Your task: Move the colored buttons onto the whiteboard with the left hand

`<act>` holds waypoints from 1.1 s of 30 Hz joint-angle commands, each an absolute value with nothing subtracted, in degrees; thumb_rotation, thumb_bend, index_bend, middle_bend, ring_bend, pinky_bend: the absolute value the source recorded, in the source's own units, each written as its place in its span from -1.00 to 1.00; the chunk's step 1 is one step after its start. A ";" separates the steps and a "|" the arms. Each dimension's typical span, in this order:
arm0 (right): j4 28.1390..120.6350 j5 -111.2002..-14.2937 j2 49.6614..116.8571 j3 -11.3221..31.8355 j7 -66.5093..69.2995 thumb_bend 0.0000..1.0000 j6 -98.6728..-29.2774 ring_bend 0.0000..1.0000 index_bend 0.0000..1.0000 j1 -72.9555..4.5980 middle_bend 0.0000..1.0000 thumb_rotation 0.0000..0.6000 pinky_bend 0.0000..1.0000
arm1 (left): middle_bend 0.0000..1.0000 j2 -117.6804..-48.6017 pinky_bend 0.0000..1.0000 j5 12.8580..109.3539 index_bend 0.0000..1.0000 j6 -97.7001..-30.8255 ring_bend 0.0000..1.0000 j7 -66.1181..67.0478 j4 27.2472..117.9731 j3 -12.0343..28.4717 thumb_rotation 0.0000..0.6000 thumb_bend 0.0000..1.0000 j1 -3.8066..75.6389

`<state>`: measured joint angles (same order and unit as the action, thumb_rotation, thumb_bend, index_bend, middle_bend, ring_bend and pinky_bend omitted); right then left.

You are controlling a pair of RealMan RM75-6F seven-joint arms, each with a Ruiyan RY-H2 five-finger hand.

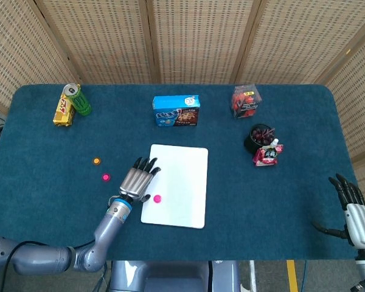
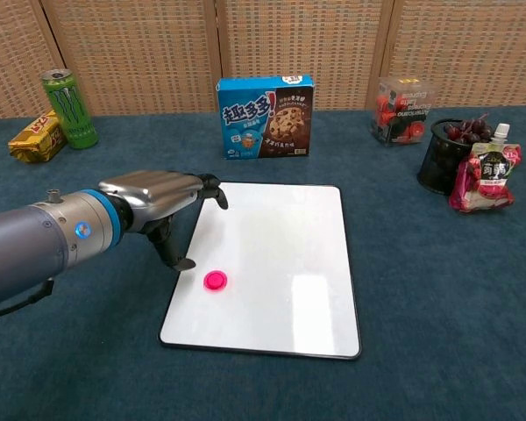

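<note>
A white whiteboard [image 1: 181, 176] [image 2: 280, 254] lies flat at the middle of the blue table. One pink button [image 1: 157, 198] [image 2: 215, 281] rests on its near-left part. My left hand [image 1: 139, 178] [image 2: 161, 196] hovers over the board's left edge with its fingers spread, holding nothing; its thumb tip is just left of that button. On the cloth to the left lie an orange button [image 1: 97, 161] and a second pink button [image 1: 106, 177]. My right hand [image 1: 353, 205] stays at the table's near-right edge, fingers extended and empty.
Along the back stand a green can [image 1: 78, 99] [image 2: 69, 109], a yellow packet [image 1: 62, 111], a blue cookie box [image 1: 176, 111] [image 2: 265, 117] and a red-filled clear box [image 1: 246, 100]. A black cup of fruit [image 1: 260, 137] and a pink pouch [image 1: 267, 154] stand right of the board.
</note>
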<state>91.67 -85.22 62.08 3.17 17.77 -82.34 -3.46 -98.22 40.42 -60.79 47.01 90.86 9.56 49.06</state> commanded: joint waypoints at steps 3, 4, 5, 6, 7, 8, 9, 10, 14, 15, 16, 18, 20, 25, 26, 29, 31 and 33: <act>91.75 -85.09 62.03 3.19 17.75 -0.91 -82.17 -1.00 -1.00 -3.51 -1.00 1.00 -1.00 | -1.00 -96.87 -1.00 39.53 -0.45 -60.66 -1.00 46.13 88.84 10.23 1.00 -0.40 49.34; 91.76 -85.07 62.02 3.18 17.75 -0.92 -82.15 -1.00 -1.00 -3.52 -1.00 1.00 -1.00 | -1.00 -96.66 -1.00 39.23 -0.42 -60.55 -1.00 46.00 88.24 10.23 1.00 -0.38 49.38; 91.77 -85.06 62.02 3.19 17.74 -0.92 -82.12 -1.00 -1.00 -3.53 -1.00 1.00 -1.00 | -1.00 -96.47 -1.00 38.74 -0.39 -60.38 -1.00 45.80 87.52 10.29 1.00 -0.37 49.34; 91.77 -85.03 62.01 3.18 17.72 -0.92 -82.06 -1.00 -1.00 -3.54 -1.00 1.00 -1.00 | -1.00 -96.34 -1.00 38.23 -0.36 -59.99 -1.00 45.42 86.69 10.36 1.00 -0.36 49.33; 91.78 -85.02 61.99 3.18 17.69 -0.92 -82.02 -1.00 -1.00 -3.56 -1.00 1.00 -1.00 | -1.00 -96.26 -1.00 37.92 -0.35 -59.60 -1.00 45.09 86.03 10.40 1.00 -0.36 49.35; 91.80 -85.02 61.98 3.17 17.65 -0.92 -82.00 -1.00 -1.00 -3.57 -1.00 1.00 -1.00 | -1.00 -96.21 -1.00 37.68 -0.33 -59.10 -1.00 44.63 85.19 10.40 1.00 -0.35 49.37; 91.81 -85.01 61.97 3.17 17.63 -0.92 -81.99 -1.00 -1.00 -3.57 -1.00 1.00 -1.00 | -1.00 -96.23 -1.00 37.61 -0.31 -58.78 -1.00 44.27 84.59 10.39 1.00 -0.35 49.37; 91.82 -85.00 61.98 3.17 17.61 -0.91 -81.99 -1.00 -1.00 -3.57 -1.00 1.00 -1.00 | -1.00 -96.28 -1.00 37.58 -0.30 -58.53 -1.00 43.91 83.99 10.39 1.00 -0.35 49.38; 91.88 -84.90 61.97 3.19 17.48 -0.92 -81.94 -1.00 -1.00 -3.58 -1.00 1.00 -1.00 | -1.00 -96.80 -1.00 37.27 -0.30 -57.54 -1.00 42.68 81.49 10.42 1.00 -0.35 49.51; 91.90 -84.88 61.97 3.19 17.47 -0.91 -81.93 -1.00 -1.00 -3.58 -1.00 1.00 -1.00 | -1.00 -96.94 -1.00 37.27 -0.30 -57.39 -1.00 42.49 81.01 10.40 1.00 -0.35 49.56; 91.92 -84.84 61.97 3.19 17.49 -0.91 -81.90 -1.00 -1.00 -3.57 -1.00 1.00 -1.00 | -1.00 -97.14 -1.00 37.13 -0.30 -57.18 -1.00 42.32 80.29 10.36 1.00 -0.35 49.61; 91.95 -84.80 61.94 3.20 17.49 -0.91 -81.84 -1.00 -1.00 -3.59 -1.00 1.00 -1.00 | -1.00 -97.46 -1.00 36.77 -0.30 -56.66 -1.00 41.96 79.26 10.38 1.00 -0.35 49.72; 91.96 -84.80 61.91 3.19 17.47 -0.91 -81.81 -1.00 -1.00 -3.60 -1.00 1.00 -1.00 | -1.00 -97.68 -1.00 36.61 -0.30 -56.37 -1.00 41.68 78.60 10.38 1.00 -0.35 49.79; 91.97 -84.78 61.90 3.19 17.54 -0.92 -81.77 -1.00 -1.00 -3.61 -1.00 1.00 -1.00 | -1.00 -98.61 -1.00 36.07 -0.30 -55.51 -1.00 41.25 76.31 10.30 1.00 -0.35 50.06; 91.97 -84.77 61.89 3.19 17.54 -0.92 -81.75 -1.00 -1.00 -3.62 -1.00 1.00 -1.00 | -1.00 -98.85 -1.00 36.02 -0.30 -55.37 -1.00 41.20 75.85 10.26 1.00 -0.35 50.14; 91.95 -84.75 61.89 3.20 17.59 -0.91 -81.73 -1.00 -1.00 -3.62 -1.00 1.00 -1.00 | -1.00 -99.37 -1.00 36.06 -0.28 -55.38 -1.00 41.22 75.00 10.14 1.00 -0.35 50.25; 91.95 -84.73 61.88 3.20 17.61 -0.91 -81.72 -1.00 -1.00 -3.62 -1.00 1.00 -1.00 | -1.00 -99.75 -1.00 35.87 -0.28 -55.47 -1.00 41.40 74.30 10.10 1.00 -0.35 50.34; 91.96 -84.74 61.87 3.20 17.66 -0.92 -81.71 -1.00 -1.00 -3.62 -1.00 1.00 -1.00 | -1.00 -100.04 -1.00 35.50 -0.27 -55.24 -1.00 41.35 73.80 10.21 1.00 -0.35 50.39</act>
<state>91.95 -84.73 61.87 3.20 17.67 -81.71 -3.62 -99.95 35.59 -55.31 41.35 73.89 10.18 50.35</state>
